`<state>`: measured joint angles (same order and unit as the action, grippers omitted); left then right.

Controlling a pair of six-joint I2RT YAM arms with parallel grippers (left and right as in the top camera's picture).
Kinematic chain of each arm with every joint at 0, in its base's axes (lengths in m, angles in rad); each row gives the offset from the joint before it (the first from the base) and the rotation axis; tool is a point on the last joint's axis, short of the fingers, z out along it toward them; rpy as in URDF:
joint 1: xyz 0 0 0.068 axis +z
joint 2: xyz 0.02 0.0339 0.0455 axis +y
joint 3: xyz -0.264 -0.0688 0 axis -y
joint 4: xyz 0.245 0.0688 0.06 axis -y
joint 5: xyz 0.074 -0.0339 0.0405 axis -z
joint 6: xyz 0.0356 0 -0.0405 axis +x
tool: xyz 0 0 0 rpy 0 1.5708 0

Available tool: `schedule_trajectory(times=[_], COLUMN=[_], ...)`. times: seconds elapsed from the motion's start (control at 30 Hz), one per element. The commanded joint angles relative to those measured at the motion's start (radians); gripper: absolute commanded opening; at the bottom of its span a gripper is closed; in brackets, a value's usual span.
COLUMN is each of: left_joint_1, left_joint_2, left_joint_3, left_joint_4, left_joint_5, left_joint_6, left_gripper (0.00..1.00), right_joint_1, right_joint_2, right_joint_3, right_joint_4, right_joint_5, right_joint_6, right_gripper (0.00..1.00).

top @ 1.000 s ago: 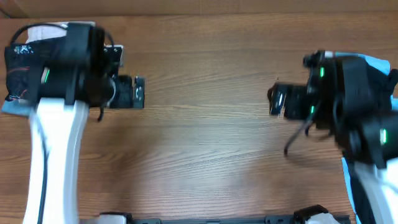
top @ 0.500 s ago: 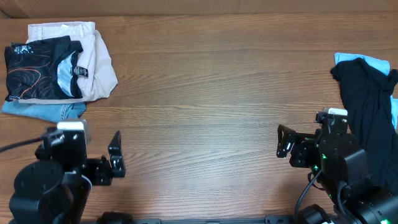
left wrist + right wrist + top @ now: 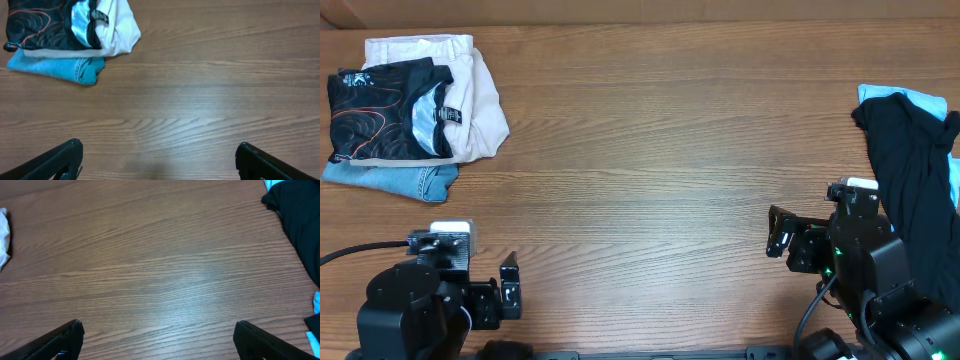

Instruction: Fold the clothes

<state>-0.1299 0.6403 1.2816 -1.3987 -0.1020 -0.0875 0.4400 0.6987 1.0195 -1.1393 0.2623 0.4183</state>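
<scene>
Holds left jaws and right jaws spread wide, gripping nothing, high above the near edge of the surface (image 3: 650,150), well apart from all cloth; probably a rest pose. Finds the shirt (image 3: 375,115) at the far left corner, stacked atop trousers (image 3: 480,110) and jeans (image 3: 390,180), seemingly a finished pile. Looks folded compact: black, thin orange contour lines, pale inner collar and label facing up. Shows a dark garment (image 3: 910,170) crumpled at the right edge.

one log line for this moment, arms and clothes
left jaws: open, empty | right jaws: open, empty | black shirt: folded, atop far-left pile | beige trousers and jeans: beneath it | dark garment: crumpled, right edge
</scene>
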Motion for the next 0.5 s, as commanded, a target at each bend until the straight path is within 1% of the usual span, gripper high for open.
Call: schedule_trajectory(times=[0.0, 0.13, 0.3, 0.47], left_joint_1=[-0.005, -0.005, -0.005, -0.005], left_joint_2=[-0.007, -0.007, -0.007, -0.007], left_joint_3=[-0.005, -0.005, -0.005, -0.005], left_joint_4=[-0.001, -0.001, -0.001, -0.001], left_joint_5=[-0.010, -0.010, -0.010, -0.010], left_joint_6=[-0.006, -0.006, -0.006, -0.006], left_gripper=[1.00, 1.00, 1.00, 1.00], right_joint_1=[0.005, -0.031, -0.217, -0.350], right_joint_2=[-0.003, -0.003, -0.019, -0.126], right_joint_3=[-0.005, -0.005, -0.005, -0.023], right_joint_4=[0.004, 0.004, -0.019, 0.015], right_joint_5=[0.014, 0.013, 0.005, 0.006], right_joint_6=[0.005, 0.005, 0.005, -0.027], right_gripper=[1.00, 1.00, 1.00, 1.00])
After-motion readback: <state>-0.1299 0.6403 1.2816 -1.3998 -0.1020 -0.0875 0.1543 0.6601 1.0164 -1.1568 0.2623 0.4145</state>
